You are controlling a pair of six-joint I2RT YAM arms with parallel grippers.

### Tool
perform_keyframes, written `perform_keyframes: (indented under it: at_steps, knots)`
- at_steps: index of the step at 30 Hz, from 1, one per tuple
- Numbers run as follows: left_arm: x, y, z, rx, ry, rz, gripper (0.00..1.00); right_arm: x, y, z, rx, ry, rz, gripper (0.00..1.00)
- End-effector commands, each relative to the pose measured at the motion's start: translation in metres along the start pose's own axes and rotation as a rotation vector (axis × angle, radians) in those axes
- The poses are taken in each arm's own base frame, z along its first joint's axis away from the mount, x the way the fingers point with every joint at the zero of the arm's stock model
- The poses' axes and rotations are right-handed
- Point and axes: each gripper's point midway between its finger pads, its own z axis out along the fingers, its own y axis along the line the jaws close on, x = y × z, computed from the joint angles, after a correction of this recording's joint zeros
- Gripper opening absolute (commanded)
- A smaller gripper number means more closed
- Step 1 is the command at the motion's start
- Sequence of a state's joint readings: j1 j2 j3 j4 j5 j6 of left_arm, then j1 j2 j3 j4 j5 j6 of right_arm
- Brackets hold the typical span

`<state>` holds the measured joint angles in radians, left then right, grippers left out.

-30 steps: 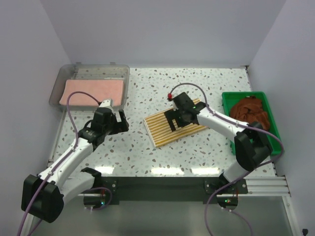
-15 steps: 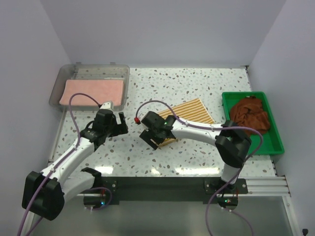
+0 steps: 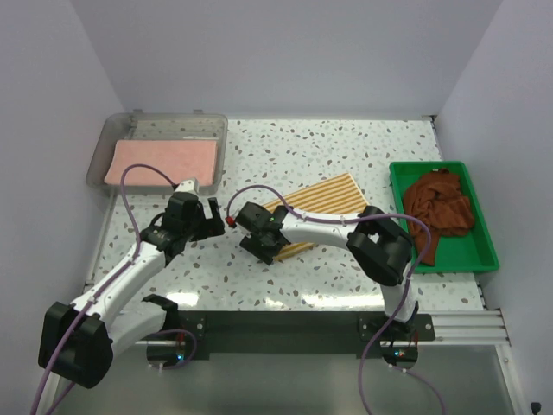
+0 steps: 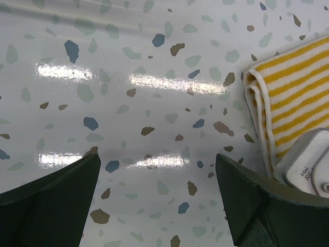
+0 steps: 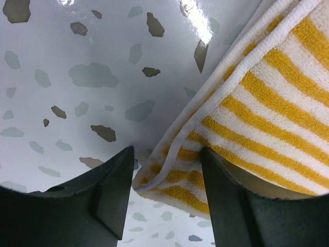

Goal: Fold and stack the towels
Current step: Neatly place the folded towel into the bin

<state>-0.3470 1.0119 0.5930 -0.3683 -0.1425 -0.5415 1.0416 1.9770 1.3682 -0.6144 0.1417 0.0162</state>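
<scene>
My right gripper sits half-open astride the striped towel corner, nothing pinched — I risk snagging one layer; left gripper wide, empty.

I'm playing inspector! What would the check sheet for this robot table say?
Surface: speckled white table, shiny with lamp glare.
Job's things: striped towel folded, mid-table; pink towel flat in the grey bin; brown towel heap crumpled in the green tray.
Clutter: nothing seen.
Grippers: left gripper open over bare table beside the striped towel; right gripper has its jaws either side of that towel's corner, grip unclear.
Cables: purple cables loop along both arms.
Surroundings: plain pale walls on three sides; black rail at the front.
</scene>
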Motion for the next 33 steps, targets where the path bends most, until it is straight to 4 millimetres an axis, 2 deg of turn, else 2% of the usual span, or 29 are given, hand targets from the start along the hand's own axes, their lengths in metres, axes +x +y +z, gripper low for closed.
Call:
perform_keyframes:
  at_steps: [1,3,4,6,7,9,12,13,16,17,20,27,33]
  knots:
    - [-0.011,-0.004,-0.004,0.016,-0.034,-0.038,1.00,0.034,0.004,0.023,0.003,0.127,-0.028,0.59]
    - [-0.011,-0.005,-0.005,0.022,-0.037,-0.045,1.00,0.042,0.003,0.031,0.023,0.143,-0.029,0.56]
    - [-0.012,-0.006,-0.006,0.024,-0.041,-0.049,1.00,0.049,0.002,0.038,0.034,0.166,-0.033,0.45]
    - [-0.012,-0.006,-0.005,0.027,-0.042,-0.054,1.00,0.053,0.000,0.042,0.048,0.180,-0.039,0.30]
    - [-0.012,-0.007,-0.006,0.029,-0.040,-0.053,1.00,0.055,0.000,0.044,0.050,0.186,-0.038,0.16]
    - [-0.012,-0.007,-0.005,0.031,-0.037,-0.062,1.00,0.050,0.002,0.043,0.033,0.165,-0.033,0.00]
    - [-0.015,-0.011,-0.006,0.041,-0.038,-0.085,1.00,0.030,0.008,0.029,-0.016,0.065,-0.020,0.00]
    - [-0.016,-0.012,-0.007,0.044,-0.039,-0.093,1.00,0.016,0.011,0.018,-0.048,-0.002,-0.005,0.00]
    - [-0.019,-0.019,-0.006,0.057,-0.032,-0.139,1.00,-0.005,0.017,0.001,-0.127,-0.109,0.049,0.00]
    - [-0.020,-0.022,-0.006,0.065,-0.029,-0.154,1.00,-0.016,0.011,-0.011,-0.130,-0.159,0.074,0.00]
    - [-0.015,-0.032,-0.001,0.098,0.014,-0.226,1.00,-0.032,0.012,-0.027,-0.210,-0.245,0.137,0.00]
    - [-0.012,-0.071,0.013,0.262,0.077,-0.387,1.00,-0.042,0.008,-0.039,-0.302,-0.328,0.242,0.00]
    - [0.001,-0.084,0.031,0.308,0.146,-0.437,1.00,-0.045,0.009,-0.042,-0.352,-0.370,0.294,0.00]
